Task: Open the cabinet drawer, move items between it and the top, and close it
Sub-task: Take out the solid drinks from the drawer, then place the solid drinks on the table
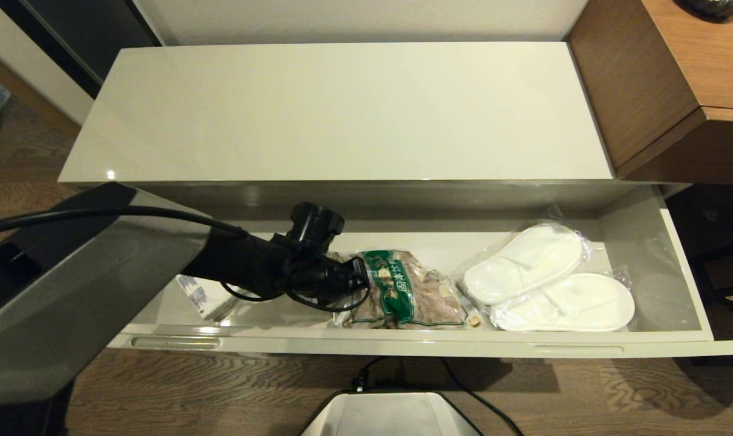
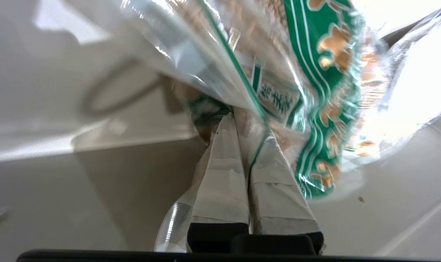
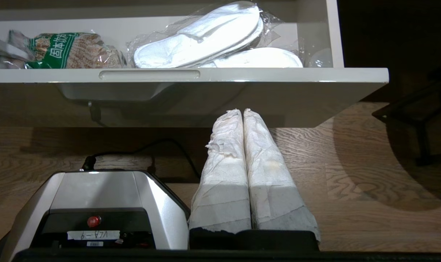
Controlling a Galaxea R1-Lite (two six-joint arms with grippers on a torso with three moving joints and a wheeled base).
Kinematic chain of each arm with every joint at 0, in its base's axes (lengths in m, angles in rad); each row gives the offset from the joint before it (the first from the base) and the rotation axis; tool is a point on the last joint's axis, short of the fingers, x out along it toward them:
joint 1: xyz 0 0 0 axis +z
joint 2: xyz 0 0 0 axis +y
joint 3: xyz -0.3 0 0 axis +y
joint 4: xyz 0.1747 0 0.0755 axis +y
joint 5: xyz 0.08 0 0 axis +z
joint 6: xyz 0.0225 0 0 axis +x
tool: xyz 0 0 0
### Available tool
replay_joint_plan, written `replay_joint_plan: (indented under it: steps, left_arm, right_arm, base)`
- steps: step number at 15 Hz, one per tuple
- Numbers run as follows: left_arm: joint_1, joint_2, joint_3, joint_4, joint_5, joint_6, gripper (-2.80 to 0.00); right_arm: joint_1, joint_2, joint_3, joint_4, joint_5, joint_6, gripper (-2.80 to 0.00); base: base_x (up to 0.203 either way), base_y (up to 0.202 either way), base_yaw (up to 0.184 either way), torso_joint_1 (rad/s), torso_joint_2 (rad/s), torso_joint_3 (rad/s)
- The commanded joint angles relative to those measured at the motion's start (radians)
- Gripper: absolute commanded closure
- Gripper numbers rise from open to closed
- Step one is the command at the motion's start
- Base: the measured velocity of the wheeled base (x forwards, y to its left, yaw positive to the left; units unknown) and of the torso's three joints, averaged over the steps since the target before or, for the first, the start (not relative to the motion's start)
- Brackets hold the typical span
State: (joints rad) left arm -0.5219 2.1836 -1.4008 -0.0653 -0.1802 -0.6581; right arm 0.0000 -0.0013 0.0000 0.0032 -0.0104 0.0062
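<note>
While the cabinet drawer [image 1: 366,348] stands pulled out, head view has the left gripper [image 1: 359,277] reaching in, at the left end of the snack bag [image 1: 411,290], which lies mid-drawer beside wrapped white slippers [image 1: 548,284]; the top [image 1: 342,115] sits just behind; left wrist view: fingers [image 2: 224,174] pinched together on the bag's clear edge, bag [image 2: 315,91] bunched ahead of them, so grip looks thin; best to lift straight up, slow, clear the drawer rim before swinging to the top, watch for slipping film; right wrist view: right gripper [image 3: 243,113] closed, empty, parked low before the drawer front [image 3: 242,74], over wood floor [image 3: 351,182].
</note>
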Motion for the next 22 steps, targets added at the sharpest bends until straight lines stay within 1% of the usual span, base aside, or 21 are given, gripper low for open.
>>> replay_joint_plan:
  steps: [1,4,7,10,12,14,15,16,20,21,22]
  left_arm:
    - [-0.002,-0.156,0.013,0.035,-0.006,-0.005,0.0]
    - [-0.006,-0.358,0.013,0.162,-0.001,-0.001,0.0]
    - [-0.009,-0.559,-0.033,0.361,0.008,0.033,0.0]
    - [-0.026,-0.683,-0.078,0.53,0.016,0.044,0.0]
    - [-0.061,-0.756,-0.086,0.608,0.019,0.043,0.0]
    - [-0.082,-0.814,-0.097,0.649,0.022,0.044,0.0]
    - [-0.086,-0.831,-0.124,0.66,0.026,0.044,0.0]
    - [-0.085,-0.832,-0.155,0.662,0.035,0.045,0.0]
    - [-0.084,-0.832,-0.161,0.664,0.039,0.046,0.0]
    - [-0.077,-0.826,-0.168,0.662,0.048,0.06,0.0]
    - [-0.059,-0.786,-0.218,0.655,0.066,0.099,0.0]
  right_arm:
    - [0.0,-0.013,0.003,0.0,0.0,0.0,0.0]
    - [0.0,-0.013,0.003,0.0,0.0,0.0,0.0]
    - [0.0,-0.013,0.003,0.0,0.0,0.0,0.0]
    - [0.0,-0.013,0.003,0.0,0.0,0.0,0.0]
    - [0.0,-0.013,0.003,0.0,0.0,0.0,0.0]
    - [0.0,-0.013,0.003,0.0,0.0,0.0,0.0]
    - [0.0,-0.013,0.003,0.0,0.0,0.0,0.0]
    - [0.0,-0.013,0.003,0.0,0.0,0.0,0.0]
    - [0.0,-0.013,0.003,0.0,0.0,0.0,0.0]
    - [0.0,-0.013,0.003,0.0,0.0,0.0,0.0]
    - [0.0,-0.013,0.003,0.0,0.0,0.0,0.0]
  base:
    - [0.0,0.0,0.0,0.0,0.0,0.0]
    - [0.0,0.0,0.0,0.0,0.0,0.0]
    - [0.0,0.0,0.0,0.0,0.0,0.0]
    - [0.0,0.0,0.0,0.0,0.0,0.0]
    - [0.0,0.0,0.0,0.0,0.0,0.0]
    - [0.0,0.0,0.0,0.0,0.0,0.0]
    - [0.0,0.0,0.0,0.0,0.0,0.0]
    - [0.0,0.0,0.0,0.0,0.0,0.0]
    - [0.0,0.0,0.0,0.0,0.0,0.0]
    - [0.0,0.0,0.0,0.0,0.0,0.0]
    - [0.0,0.0,0.0,0.0,0.0,0.0]
